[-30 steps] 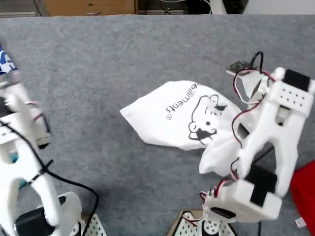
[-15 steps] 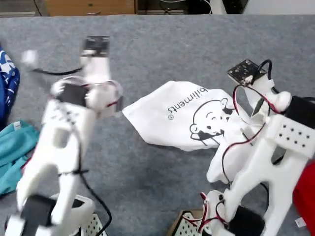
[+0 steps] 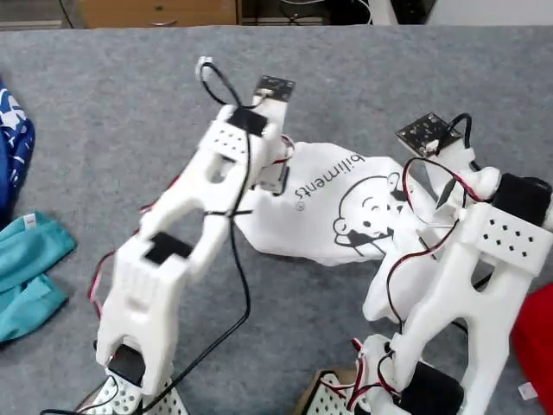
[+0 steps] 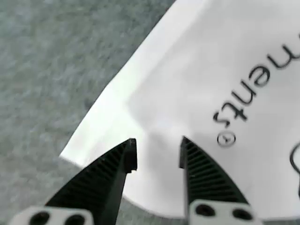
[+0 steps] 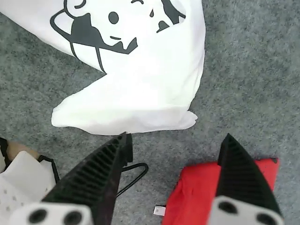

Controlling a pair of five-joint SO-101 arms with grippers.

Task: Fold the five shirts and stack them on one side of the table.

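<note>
A: High view, from the left: a blue patterned shirt [image 3: 12,147] at the edge and a teal shirt [image 3: 28,270] nearer the arms' bases, both crumpled. Next comes the left claw [image 4: 158,143], tips slightly spread over the left edge of the white shirt [image 3: 320,216], just beside a corner. That shirt lies rumpled, print up, mid-surface.

B: And the right claw [image 5: 177,137]?

A: Spread wide, above the shirt's loose lower flap, gripping nothing. A red shirt [image 5: 199,190] lies just beside it.

B: What could go wrong?

A: If the left claw closes here, I'd guess it pinches one layer only or drags the shirt askew, since nothing pins the far side. The right claw, if it drops, could snag the red shirt.

B: The setting?

A: A grey, felt-like surface [image 3: 130,95], with a wooden drawer unit [image 3: 160,10] behind.
</note>
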